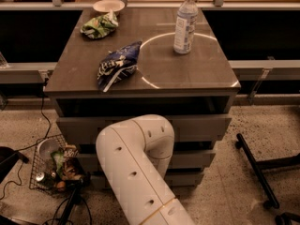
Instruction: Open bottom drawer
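Observation:
The bottom drawer (188, 178) is the lowest grey-brown front of the cabinet. Only its right part and a bit of its left end show beside my arm, and its handle is hidden. My white arm (136, 168) rises from the lower edge and bends in front of the drawer fronts, covering their middles. My gripper is hidden behind the arm's lower part, somewhere near the bottom drawer. The middle drawer front (194, 157) and the top drawer front (201, 128) show to the right of the arm. All three fronts look pushed in.
On the cabinet top (206, 71) stand a water bottle (185, 22), a blue chip bag (117, 65), a green bag (98, 26) and a bowl (108, 6). A wire basket of trash (54, 168) sits on the floor at left. Black chair legs (255, 168) lie at right.

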Tool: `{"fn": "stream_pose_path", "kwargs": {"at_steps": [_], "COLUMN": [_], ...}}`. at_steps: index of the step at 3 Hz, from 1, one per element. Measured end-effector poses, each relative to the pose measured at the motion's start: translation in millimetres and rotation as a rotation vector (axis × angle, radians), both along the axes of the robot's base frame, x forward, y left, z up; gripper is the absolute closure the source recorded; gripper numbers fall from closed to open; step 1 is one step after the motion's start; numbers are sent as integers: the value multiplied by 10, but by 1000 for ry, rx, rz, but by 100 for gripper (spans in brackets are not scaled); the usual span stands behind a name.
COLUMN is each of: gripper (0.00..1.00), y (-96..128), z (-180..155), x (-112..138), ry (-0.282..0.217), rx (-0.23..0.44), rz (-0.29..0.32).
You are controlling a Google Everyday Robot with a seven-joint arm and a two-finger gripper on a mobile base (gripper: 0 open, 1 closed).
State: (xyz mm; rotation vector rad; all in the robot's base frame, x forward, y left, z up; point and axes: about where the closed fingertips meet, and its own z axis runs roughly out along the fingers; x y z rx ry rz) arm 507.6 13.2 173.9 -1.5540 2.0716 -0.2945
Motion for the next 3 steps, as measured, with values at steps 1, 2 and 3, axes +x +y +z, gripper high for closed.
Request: {"fn": "stream_pose_path", "kwargs": {"at_steps": [1,2,3], "gripper": [0,0,0], "y": [71,128,138], "z": [-125,-257,-315], "x": [16,-4,-10], "ry": [12,25,26], "rx": [-58,-155,-219], "rz": [80,199,265]}}
